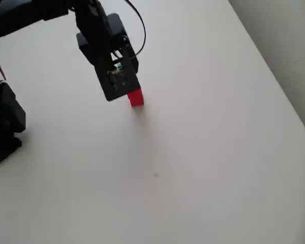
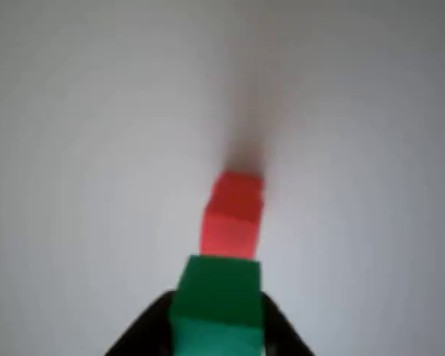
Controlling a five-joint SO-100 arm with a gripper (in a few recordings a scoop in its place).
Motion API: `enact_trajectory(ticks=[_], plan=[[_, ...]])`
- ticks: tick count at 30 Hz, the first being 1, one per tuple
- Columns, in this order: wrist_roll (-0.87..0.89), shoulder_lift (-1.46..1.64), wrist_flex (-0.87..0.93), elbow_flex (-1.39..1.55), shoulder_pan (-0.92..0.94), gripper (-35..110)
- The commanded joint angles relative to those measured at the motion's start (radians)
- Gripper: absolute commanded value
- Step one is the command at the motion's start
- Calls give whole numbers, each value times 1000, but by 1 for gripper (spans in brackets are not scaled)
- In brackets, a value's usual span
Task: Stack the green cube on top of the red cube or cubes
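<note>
White tabletop spreads plain and matte under everything, and a pale wall runs along its right edge in the overhead view. Nearest the wrist camera, the green cube sits at the bottom of the picture, clamped between the two black fingers of the gripper, one finger pressing each side of it, so the jaws are closed on the cube. Just beyond the green cube in that view stand the red cubes, one on top of the other and slightly twisted against each other, with a soft shadow trailing away behind them on the table. The green cube's far edge overlaps the near edge of the upper red cube in the picture; whether the two touch cannot be told from this angle. In the overhead view the black arm reaches in from the upper left, and the gripper points down with a sliver of the green cube visible within its frame. The red cubes peek out at the gripper's lower right edge, standing on the table directly beside and partly under it.
</note>
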Motion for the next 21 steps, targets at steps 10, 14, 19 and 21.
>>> enact_trajectory(ticks=[10, 14, 19, 21], plan=[[18, -43, -14, -71, -25, -2], [15, -57, -26, -71, -12, -2], [9, -67, -32, -71, 0, -2], [8, -69, -34, -71, 2, -2]])
